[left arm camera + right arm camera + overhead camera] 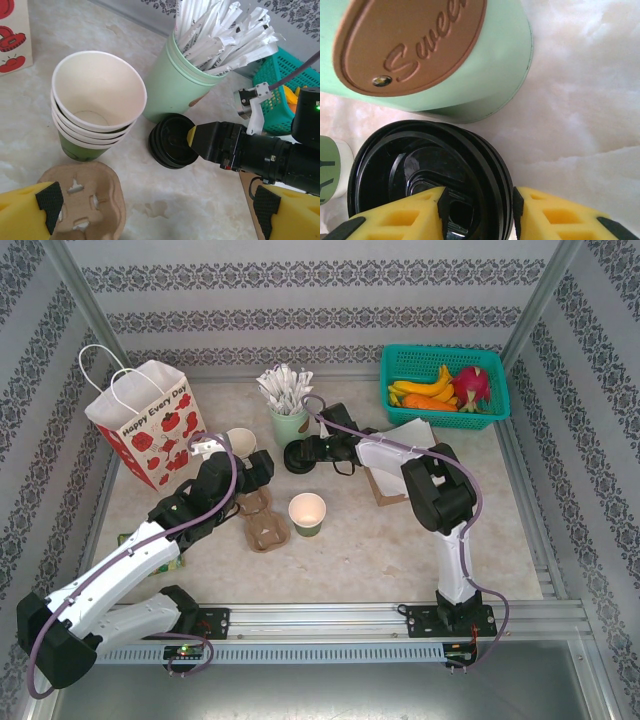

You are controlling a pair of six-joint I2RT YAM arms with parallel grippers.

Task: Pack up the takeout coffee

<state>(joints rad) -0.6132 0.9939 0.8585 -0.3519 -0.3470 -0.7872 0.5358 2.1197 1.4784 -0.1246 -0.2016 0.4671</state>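
Note:
The takeout coffee cup, cream with a green lower band, stands without a lid near the middle of the table. A stack of black lids lies beside the mint-green cup of wrapped sticks. My right gripper straddles the lid stack's rim. One pad sits inside the top lid with a gap, and the other rests at the outer edge. My left gripper hangs wide open and empty above the table, between the lids and the cardboard carrier.
A stack of cream paper cups stands left of the lids. A brown cardboard cup carrier lies beside the lone cup. A red-printed paper bag stands at the back left and a teal fruit basket at the back right.

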